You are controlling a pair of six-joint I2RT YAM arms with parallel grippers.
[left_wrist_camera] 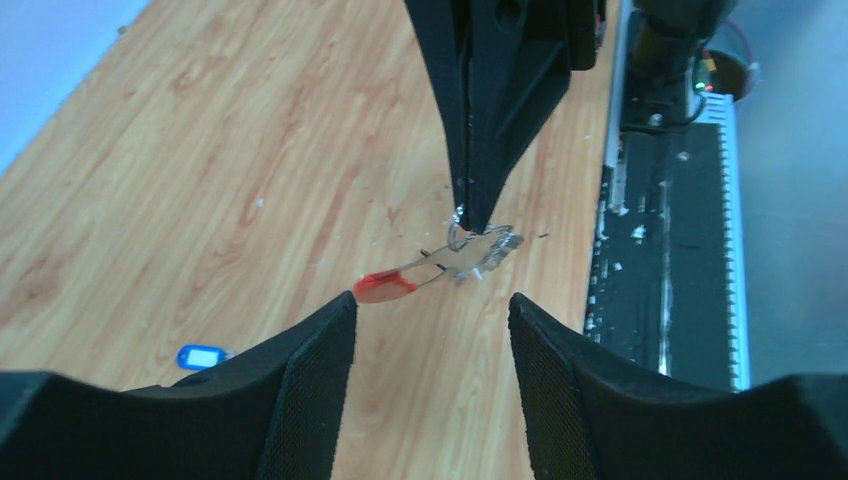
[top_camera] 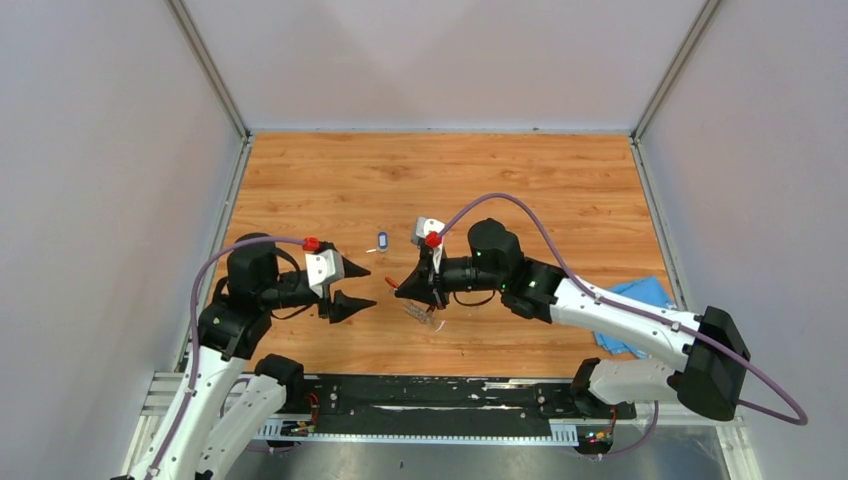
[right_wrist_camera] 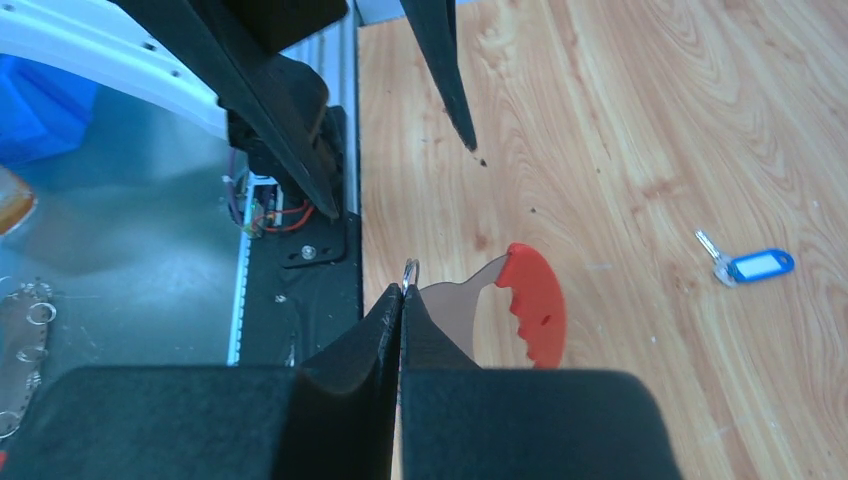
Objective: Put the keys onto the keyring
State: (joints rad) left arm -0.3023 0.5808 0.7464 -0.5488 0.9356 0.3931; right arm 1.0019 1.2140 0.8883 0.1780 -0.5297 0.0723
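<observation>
The table (top_camera: 500,180) is orange-brown with a streaky wood grain. The key (top_camera: 382,240) has a blue head with a white centre and a silvery bit. The keyring (left_wrist_camera: 385,287) is red with silvery-grey metal pieces. The left gripper (top_camera: 371,288) and right gripper (top_camera: 400,292) are black, and the left's fingers (left_wrist_camera: 320,400) have finely dotted pads. The cable (top_camera: 520,205) is purple and the cloth (top_camera: 640,300) blue.

My right pincer (right_wrist_camera: 402,292) pinches the keyring (right_wrist_camera: 530,300) by its small metal loop, tips closed, with its red curved piece and silvery bits hanging off it. The blue-and-white tagged key (top_camera: 382,240) lies flat on the table (top_camera: 520,180), well apart from it.
</observation>
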